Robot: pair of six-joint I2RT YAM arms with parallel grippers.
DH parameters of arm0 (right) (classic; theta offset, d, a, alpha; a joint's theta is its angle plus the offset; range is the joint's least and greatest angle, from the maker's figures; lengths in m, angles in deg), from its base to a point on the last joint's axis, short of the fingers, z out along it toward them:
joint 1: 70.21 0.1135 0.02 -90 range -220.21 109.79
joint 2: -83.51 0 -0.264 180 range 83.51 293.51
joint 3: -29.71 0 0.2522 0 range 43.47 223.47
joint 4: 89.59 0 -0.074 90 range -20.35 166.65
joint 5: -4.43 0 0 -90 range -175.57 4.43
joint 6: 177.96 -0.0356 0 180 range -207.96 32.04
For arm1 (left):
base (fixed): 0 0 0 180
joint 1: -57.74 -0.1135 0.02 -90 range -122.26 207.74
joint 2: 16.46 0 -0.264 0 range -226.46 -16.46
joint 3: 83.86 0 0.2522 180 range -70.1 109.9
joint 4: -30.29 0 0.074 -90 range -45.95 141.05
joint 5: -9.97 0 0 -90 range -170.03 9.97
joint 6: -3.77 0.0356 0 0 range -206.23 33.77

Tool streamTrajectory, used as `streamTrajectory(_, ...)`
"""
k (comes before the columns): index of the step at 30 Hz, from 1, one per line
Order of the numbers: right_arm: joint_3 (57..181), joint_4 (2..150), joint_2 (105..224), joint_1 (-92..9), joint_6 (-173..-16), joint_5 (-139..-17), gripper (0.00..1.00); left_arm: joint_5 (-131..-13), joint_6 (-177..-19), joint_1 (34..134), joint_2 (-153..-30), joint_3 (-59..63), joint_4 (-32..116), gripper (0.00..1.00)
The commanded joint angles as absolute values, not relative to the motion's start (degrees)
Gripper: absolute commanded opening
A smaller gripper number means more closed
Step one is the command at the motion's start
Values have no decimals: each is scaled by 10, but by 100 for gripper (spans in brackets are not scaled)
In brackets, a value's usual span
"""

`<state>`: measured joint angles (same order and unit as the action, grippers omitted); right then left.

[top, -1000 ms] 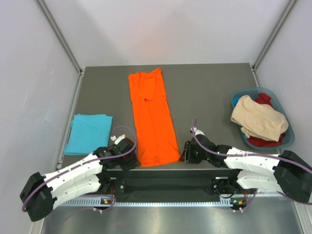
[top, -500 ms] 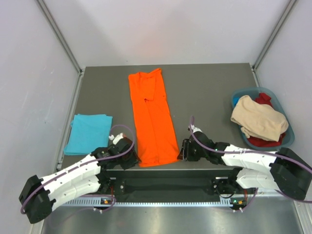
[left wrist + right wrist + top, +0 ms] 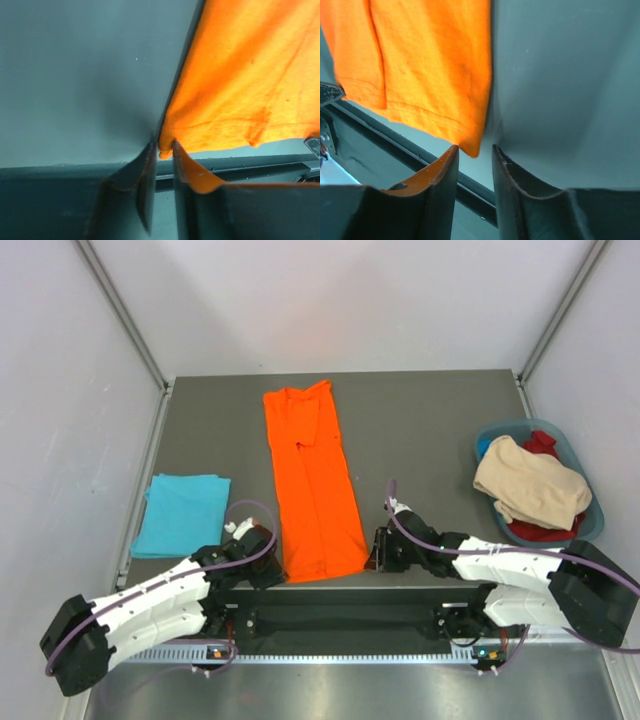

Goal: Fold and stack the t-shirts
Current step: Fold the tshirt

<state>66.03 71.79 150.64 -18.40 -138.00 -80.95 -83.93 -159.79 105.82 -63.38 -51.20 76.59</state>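
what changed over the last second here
The right end effector crept left to the near right corner of the long bright orange cloth t-shirt, jaws open around it. The left end effector barely shifted at the near left corner. The folded turquoise cloth t-shirt and blue laundry basket stayed put.

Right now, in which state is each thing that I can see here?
orange t-shirt: folded into a long strip, lying flat.
turquoise t-shirt: folded, lying flat.
basket: filled with beige and red clothes.
left claw: narrow around the orange shirt's near corner; grip unclear.
right claw: open at the other near corner.
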Motion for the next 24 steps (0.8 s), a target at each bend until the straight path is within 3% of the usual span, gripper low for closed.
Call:
streamTrajectory(1,654,754,1503,-189,-1378,-805,25,-826,-1607,1059,-644,-525,733,20)
streamTrajectory(3,653,762,1506,-190,-1374,-802,18,-821,-1610,1060,-645,-528,725,12)
streamTrajectory(4,653,762,1508,-190,-1374,-799,10,-820,-1610,1060,-647,-528,724,0)
streamTrajectory(7,648,776,1507,-189,-1374,-787,0,-821,-1607,1059,-645,-520,736,0)
streamTrajectory(24,619,768,1449,-135,-1432,-817,0,-837,-1576,1060,-616,-485,851,0)
